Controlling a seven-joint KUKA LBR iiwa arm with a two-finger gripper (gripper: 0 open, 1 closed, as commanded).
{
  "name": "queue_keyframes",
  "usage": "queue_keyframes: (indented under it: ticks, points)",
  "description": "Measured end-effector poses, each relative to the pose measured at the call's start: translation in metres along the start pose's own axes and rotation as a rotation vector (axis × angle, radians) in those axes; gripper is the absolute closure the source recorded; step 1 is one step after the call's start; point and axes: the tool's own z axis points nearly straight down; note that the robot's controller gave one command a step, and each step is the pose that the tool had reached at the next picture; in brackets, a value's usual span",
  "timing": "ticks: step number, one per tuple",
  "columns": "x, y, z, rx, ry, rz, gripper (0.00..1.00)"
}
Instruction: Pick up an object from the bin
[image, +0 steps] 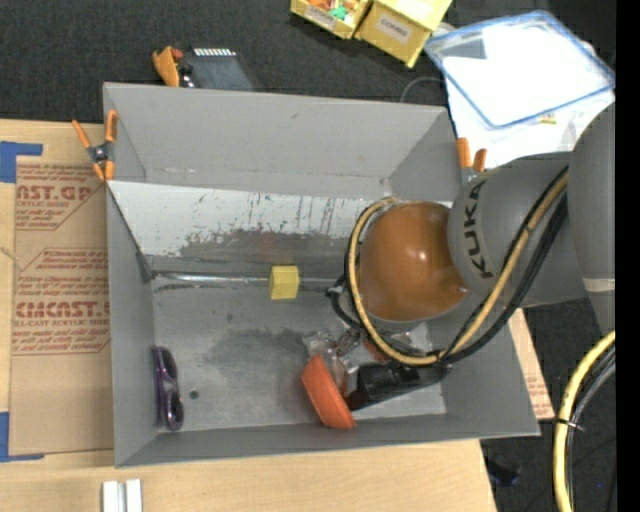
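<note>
- The two-finger gripper is seen low in the right half of the grey metal bin, just above the floor, under the arm's orange domed cover; whether it is released or clenched cannot be told, since the cover and the looped black-and-yellow cables hide most of it.
- A red-orange oblong object with rounded ends is found on the floor at the near right, just beside the gripper's near side. It is judged the likeliest target because it is the closest thing, but no grasp on it can be made out.
- A dark shape lies to the right of that object; it cannot be told whether it belongs to the robot or to the bin.
- A small yellow cube is set against the foot of the far sloping wall, well apart from the gripper.
- A purple, slender, looped plastic piece is lodged along the left wall near the near corner, probably because the sloped sides let loose things slide to the edges.
- The pick is judged not yet done: nothing is seen lifted.
</note>
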Motion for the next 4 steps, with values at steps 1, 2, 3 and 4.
queue_keyframes:
  ticks: [1,2,3,4]
  points:
    - [0.019,0.000,-0.072,-0.002,0.007,-0.040,1.00]
    - [0.014,0.018,-0.119,-0.002,-0.003,0.025,1.00]
    - [0.019,-0.013,-0.178,-0.003,0.001,-0.239,1.00]
    - [0.018,-0.010,-0.201,-0.001,-0.003,-0.324,1.00]
